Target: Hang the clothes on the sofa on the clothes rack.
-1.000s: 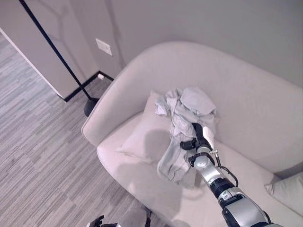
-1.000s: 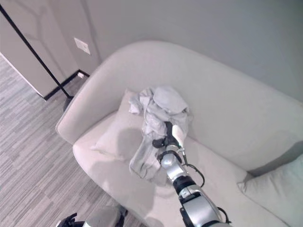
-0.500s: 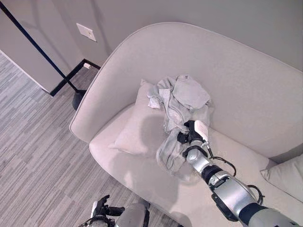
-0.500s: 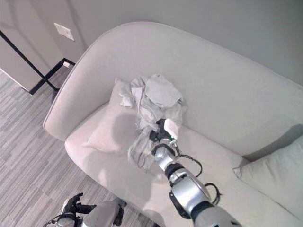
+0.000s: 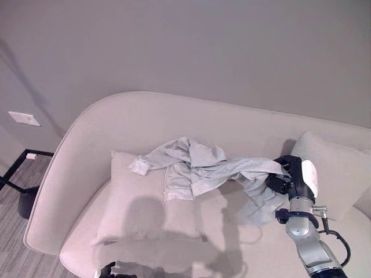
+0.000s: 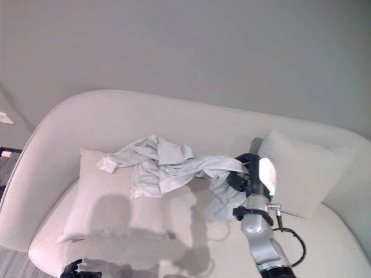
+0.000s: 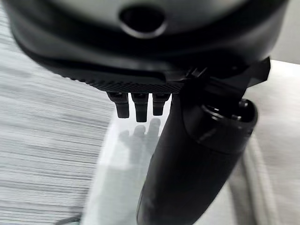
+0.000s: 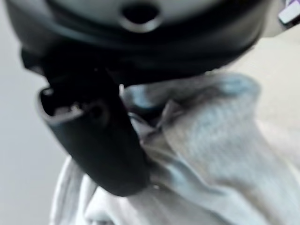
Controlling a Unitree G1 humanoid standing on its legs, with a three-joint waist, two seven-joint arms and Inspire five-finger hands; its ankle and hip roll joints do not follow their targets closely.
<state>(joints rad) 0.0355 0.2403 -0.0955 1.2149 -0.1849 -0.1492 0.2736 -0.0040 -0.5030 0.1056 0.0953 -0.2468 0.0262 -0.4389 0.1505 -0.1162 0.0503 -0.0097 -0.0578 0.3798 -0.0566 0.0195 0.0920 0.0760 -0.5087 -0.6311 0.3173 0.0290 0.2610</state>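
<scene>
A crumpled light grey garment (image 5: 191, 168) lies across a pale cushion (image 5: 139, 214) on the beige sofa (image 5: 174, 116). One end of it is stretched out to the right and lifted, with my right hand (image 5: 287, 176) shut on that end. In the right wrist view the thumb (image 8: 93, 140) presses into the grey cloth (image 8: 211, 140). My left hand (image 7: 187, 154) hangs low beside the sofa's front edge with its fingers (image 7: 136, 105) relaxed and nothing in it. The dark base of the clothes rack (image 5: 26, 205) stands on the floor at the far left.
A second pale cushion (image 5: 333, 174) leans in the sofa's right corner, just behind my right hand. A grey wall rises behind the sofa, with a white socket plate (image 5: 24, 119) at the left. Striped grey flooring (image 7: 42, 154) lies left of the sofa.
The camera has swung up and to the right. My right hand has pulled its end of the garment up and to the right, so the cloth now stretches out from the pile.
</scene>
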